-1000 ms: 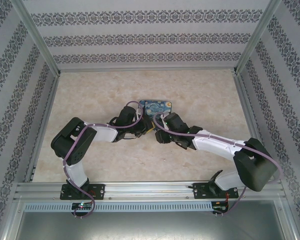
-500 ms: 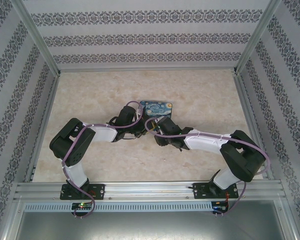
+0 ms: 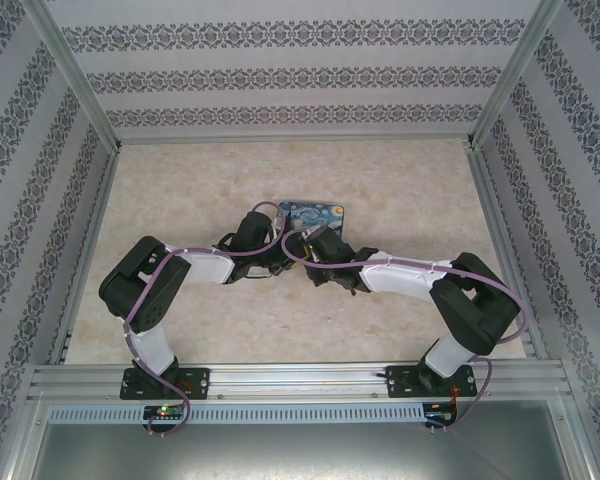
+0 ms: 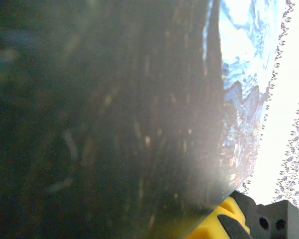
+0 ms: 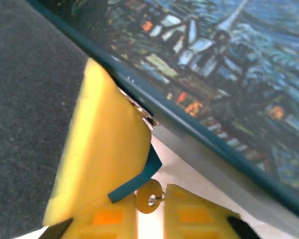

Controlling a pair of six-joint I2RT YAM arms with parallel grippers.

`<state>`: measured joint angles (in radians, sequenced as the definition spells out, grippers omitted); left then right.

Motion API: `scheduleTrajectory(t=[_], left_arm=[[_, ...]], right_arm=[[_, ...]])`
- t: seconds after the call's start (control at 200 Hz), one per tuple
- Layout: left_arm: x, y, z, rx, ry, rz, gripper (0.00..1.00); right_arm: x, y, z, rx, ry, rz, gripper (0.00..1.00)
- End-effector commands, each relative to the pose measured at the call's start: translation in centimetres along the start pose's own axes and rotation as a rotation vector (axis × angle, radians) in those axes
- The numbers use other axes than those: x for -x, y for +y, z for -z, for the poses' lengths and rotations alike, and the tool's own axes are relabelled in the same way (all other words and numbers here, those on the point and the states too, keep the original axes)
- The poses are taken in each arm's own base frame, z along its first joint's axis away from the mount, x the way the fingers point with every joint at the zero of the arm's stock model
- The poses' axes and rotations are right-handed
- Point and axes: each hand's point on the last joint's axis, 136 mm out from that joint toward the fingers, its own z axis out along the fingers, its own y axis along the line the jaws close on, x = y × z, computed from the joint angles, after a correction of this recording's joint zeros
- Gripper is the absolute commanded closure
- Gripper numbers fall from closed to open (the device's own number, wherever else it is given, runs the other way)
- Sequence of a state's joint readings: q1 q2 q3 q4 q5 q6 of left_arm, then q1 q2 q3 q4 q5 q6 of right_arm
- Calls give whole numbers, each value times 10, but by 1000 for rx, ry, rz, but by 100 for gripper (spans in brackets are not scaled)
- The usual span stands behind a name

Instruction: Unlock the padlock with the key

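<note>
Shifted right gripper [image 3: 302, 258] toward 9 o'clock since a second ago, nearer left gripper [image 3: 277, 258]; pulled right elbow [image 3: 475, 310] inward too. Kept left arm [image 3: 145, 285] and tin [image 3: 316, 212] unmoved, tin at 12 o'clock of both grippers. Through right wrist camera: key [image 5: 149, 197] between closing yellow fingertips [image 5: 189, 214], not yet pinched. Blue padlock [image 5: 147, 173] just at 12 o'clock of key, tucked under a yellow finger [image 5: 104, 159] against tin's edge. Left gripper clamped shut; on what, cannot tell.
</note>
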<state>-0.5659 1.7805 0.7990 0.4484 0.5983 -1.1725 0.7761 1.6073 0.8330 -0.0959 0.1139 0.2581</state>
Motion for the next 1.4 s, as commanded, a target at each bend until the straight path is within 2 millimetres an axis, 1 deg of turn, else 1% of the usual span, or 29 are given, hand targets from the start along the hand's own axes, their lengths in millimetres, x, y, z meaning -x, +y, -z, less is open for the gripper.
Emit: scheduleTrajectory(t=[0.0, 0.06, 0.13, 0.23, 0.27, 0.315, 0.36, 0.415, 0.485, 0.545, 0.57, 0.665, 0.759, 0.874, 0.989, 1.089, 1.204, 1.319, 1.399], left_arm=[[-2, -15, 4, -34, 32, -16, 100], [-2, -14, 4, -32, 32, -14, 100], [-2, -13, 4, -29, 34, -12, 100], [-2, -11, 4, -19, 32, -12, 100], [-3, -10, 5, -12, 33, -13, 100], [-2, -8, 5, 0, 32, -15, 100], [-3, -4, 5, 19, 32, -19, 100], [-3, 1, 6, 52, 33, -30, 100], [-5, 9, 9, 102, 37, -51, 100], [-6, 14, 10, 127, 40, -56, 100], [-7, 15, 11, 133, 43, -58, 98], [-10, 21, 12, 152, 53, -62, 94], [-13, 24, 13, 159, 59, -69, 89], [-15, 27, 15, 165, 58, -70, 78], [-17, 26, 20, 162, 50, -73, 66], [-17, 21, 27, 158, 33, -82, 58], [-15, 15, 40, 166, -2, -96, 48], [-10, 6, 52, 164, -38, -112, 38], [-5, -1, 58, 166, -55, -126, 30]], right_arm=[[18, 3, 0, 18, -38, -20, 94], [20, 4, 1, 38, -41, -28, 100], [22, 6, 3, 71, -41, -41, 100], [22, 17, 8, 171, -31, -56, 100], [23, 21, 12, 204, -33, -58, 91], [22, 23, 17, 231, -29, -66, 78], [20, 22, 23, 251, -29, -85, 64], [18, 18, 31, 266, -36, -123, 51], [14, 14, 39, 292, -48, -173, 43], [11, 11, 44, 302, -51, -214, 39], [9, 10, 45, 307, -54, -228, 37], [7, 8, 49, 327, -56, -289, 36], [8, 13, 51, 365, -61, -346, 35], [9, 18, 47, 408, -57, -412, 34], [8, 21, 40, 430, -46, -457, 34], [10, 16, 34, 431, -48, -494, 34], [17, 7, 29, 435, -61, -535, 34], [29, -3, 25, 436, -76, -560, 34], [41, -9, 22, 439, -90, -570, 34]])
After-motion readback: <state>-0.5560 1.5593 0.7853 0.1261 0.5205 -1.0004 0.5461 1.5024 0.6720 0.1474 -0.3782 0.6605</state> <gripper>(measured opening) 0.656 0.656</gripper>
